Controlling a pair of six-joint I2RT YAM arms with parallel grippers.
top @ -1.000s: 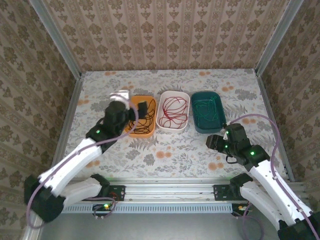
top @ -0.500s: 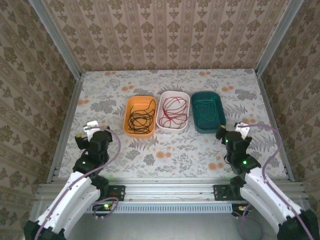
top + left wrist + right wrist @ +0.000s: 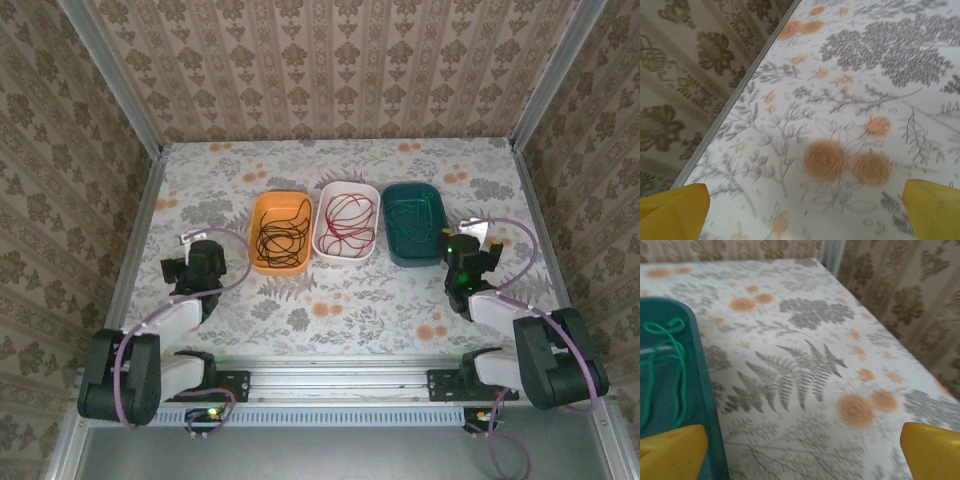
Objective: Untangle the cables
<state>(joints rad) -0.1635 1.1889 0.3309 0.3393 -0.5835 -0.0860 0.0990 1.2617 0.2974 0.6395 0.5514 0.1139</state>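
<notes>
Thin black cable (image 3: 280, 240) coiled in orange oval tray (image 3: 255, 250), left. Red cable (image 3: 345, 215) in white tray (image 3: 345, 256), middle. Green cable (image 3: 681, 370) in teal tray (image 3: 705, 390), right. Left gripper (image 3: 802, 215), right gripper (image 3: 800, 452): yellow fingers spread wide, nothing held, over floral tablecloth (image 3: 330, 300).

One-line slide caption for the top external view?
Sorted by colour: black cable in the orange tray, red cable in the white tray, green cable in the teal tray.
</notes>
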